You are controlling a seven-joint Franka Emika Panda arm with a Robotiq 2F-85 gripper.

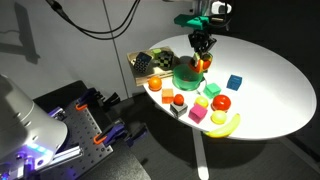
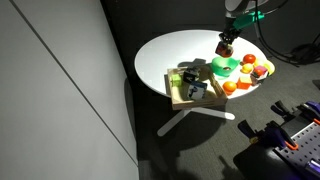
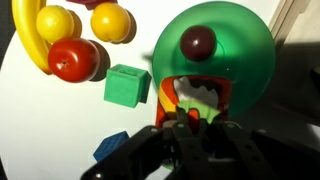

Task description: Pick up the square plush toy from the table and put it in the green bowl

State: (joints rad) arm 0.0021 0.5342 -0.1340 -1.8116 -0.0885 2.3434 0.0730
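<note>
My gripper (image 3: 190, 135) is shut on the square plush toy (image 3: 195, 95), an orange-red soft cube with whitish and yellow patches. I hold it above the near rim of the green bowl (image 3: 225, 55), which has a dark maroon round thing (image 3: 198, 42) inside. In both exterior views the gripper (image 1: 203, 48) (image 2: 226, 44) hangs just above the bowl (image 1: 186, 73) (image 2: 224, 67), with the toy (image 1: 205, 63) at the bowl's edge.
A green cube (image 3: 127, 85), a red tomato (image 3: 72, 60), a banana (image 3: 30, 40), yellow fruits (image 3: 110, 22) and a blue cube (image 3: 112, 147) lie beside the bowl. A wooden tray (image 1: 143, 62) with dark items stands near the edge of the round white table (image 1: 270, 70).
</note>
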